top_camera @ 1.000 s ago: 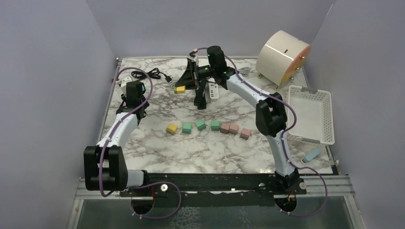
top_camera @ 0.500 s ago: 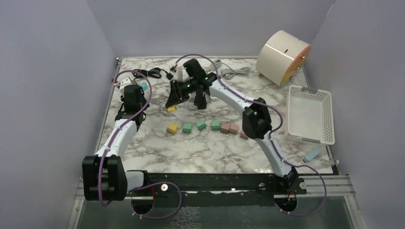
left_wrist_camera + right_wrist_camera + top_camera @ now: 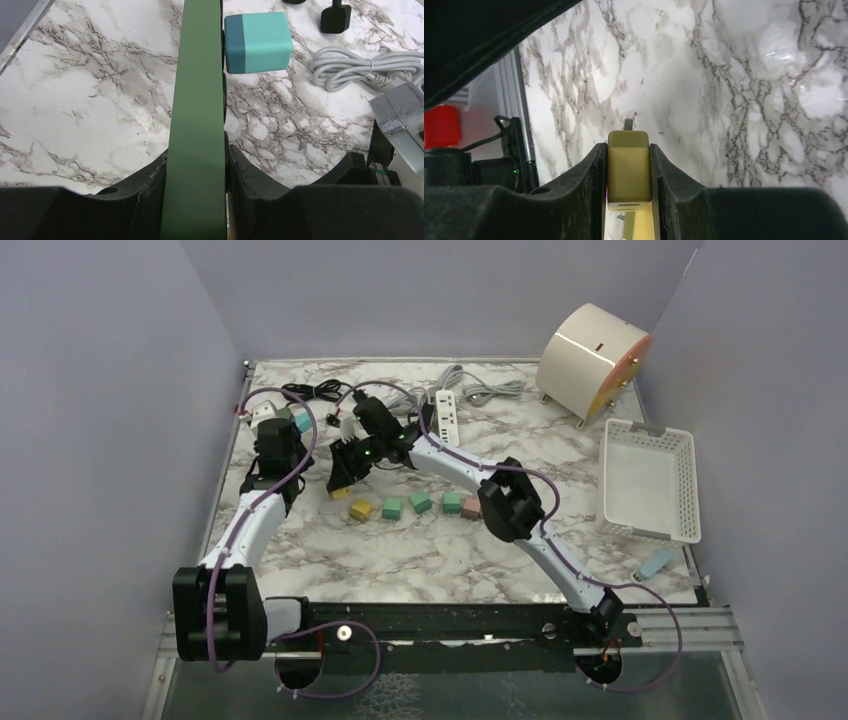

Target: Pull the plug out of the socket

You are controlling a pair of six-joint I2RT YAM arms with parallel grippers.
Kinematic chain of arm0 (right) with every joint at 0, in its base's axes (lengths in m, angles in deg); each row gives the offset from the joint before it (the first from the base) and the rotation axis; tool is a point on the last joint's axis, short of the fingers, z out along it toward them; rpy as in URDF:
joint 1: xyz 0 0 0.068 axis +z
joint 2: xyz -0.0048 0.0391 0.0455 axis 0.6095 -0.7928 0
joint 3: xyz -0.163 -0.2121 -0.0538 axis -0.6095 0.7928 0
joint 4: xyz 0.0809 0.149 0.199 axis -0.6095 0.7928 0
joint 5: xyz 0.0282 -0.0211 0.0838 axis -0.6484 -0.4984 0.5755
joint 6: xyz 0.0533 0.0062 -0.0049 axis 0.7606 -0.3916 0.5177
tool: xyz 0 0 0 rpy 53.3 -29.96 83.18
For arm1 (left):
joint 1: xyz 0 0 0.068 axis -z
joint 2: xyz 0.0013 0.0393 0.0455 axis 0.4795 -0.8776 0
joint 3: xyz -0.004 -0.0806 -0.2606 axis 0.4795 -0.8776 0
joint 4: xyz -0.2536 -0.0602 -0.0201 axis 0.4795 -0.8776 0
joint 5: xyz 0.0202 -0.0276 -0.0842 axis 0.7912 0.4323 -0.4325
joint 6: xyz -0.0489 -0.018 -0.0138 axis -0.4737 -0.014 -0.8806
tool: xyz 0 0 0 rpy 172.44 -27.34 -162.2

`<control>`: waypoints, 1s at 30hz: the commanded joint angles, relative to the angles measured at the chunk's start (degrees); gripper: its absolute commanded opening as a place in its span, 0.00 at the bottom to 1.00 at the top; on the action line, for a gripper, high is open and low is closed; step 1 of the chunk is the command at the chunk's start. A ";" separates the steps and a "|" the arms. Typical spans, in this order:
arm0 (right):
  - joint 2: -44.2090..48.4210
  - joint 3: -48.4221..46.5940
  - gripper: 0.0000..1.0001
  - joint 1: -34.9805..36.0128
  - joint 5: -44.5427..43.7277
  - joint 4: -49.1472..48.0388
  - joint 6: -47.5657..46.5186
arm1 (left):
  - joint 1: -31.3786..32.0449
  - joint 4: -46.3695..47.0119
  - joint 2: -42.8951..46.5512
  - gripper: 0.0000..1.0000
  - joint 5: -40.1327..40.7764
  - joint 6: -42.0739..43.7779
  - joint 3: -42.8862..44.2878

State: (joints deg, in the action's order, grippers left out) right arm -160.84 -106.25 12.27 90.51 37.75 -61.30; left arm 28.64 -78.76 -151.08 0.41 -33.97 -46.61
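At the left of the overhead view, my left gripper (image 3: 277, 436) sits near the upper left corner of the marble table (image 3: 400, 560). My wrist view shows it closed tight on a flat green slab (image 3: 196, 100) that stands on edge between the fingers and runs up the middle of the frame. A teal block (image 3: 257, 42) touches the slab's right face at the top of that view. A black cable (image 3: 312, 392) lies just above the gripper along the table's far edge.

Right of that, my right gripper (image 3: 345, 468) reaches across to the left of centre, with the arm stretched diagonally over the table. It is clamped on the yellow plug (image 3: 628, 165), one finger pressed to each side. A metal prong (image 3: 628, 122) pokes out of the plug's far end and is bare above the marble. The plug is free of the socket, and I hold it well apart from the white power strip (image 3: 445, 415), which lies up and to the right near the top centre. The strip's grey cord (image 3: 485, 390) is bunched beside it.

Below my right gripper, a row of small blocks (image 3: 420, 503) runs across the middle of the table: yellow at the left, then green ones, then pink where my arm crosses.

In the upper right, a cream drum (image 3: 590, 355) lies on its side. Under it, a white basket (image 3: 648, 430) sits at the right edge. A small blue object (image 3: 655, 563) lies at the lower right, too small for me to identify.
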 commanded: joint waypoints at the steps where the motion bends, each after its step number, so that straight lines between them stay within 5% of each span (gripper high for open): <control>1: -2.52 -0.46 0.04 0.18 -2.37 -2.95 -4.18 | -0.08 4.73 1.92 0.00 -2.63 0.80 0.70; 12: -4.93 -0.95 0.24 0.25 0.34 0.41 -10.58 | -0.25 4.66 1.29 0.00 -3.02 0.65 0.84; 21: -2.73 0.47 0.61 0.20 -1.19 4.72 -18.27 | -0.51 5.01 0.52 0.00 -4.25 0.48 0.82; 30: 6.82 9.16 0.63 -0.66 -4.97 -5.59 -17.09 | -0.77 6.29 1.04 0.00 -6.72 0.70 0.07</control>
State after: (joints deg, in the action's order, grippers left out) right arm -160.03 -99.92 12.21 88.79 37.56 -78.07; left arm 28.18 -78.15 -151.10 -2.56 -34.00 -46.63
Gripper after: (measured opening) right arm 0.627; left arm 0.391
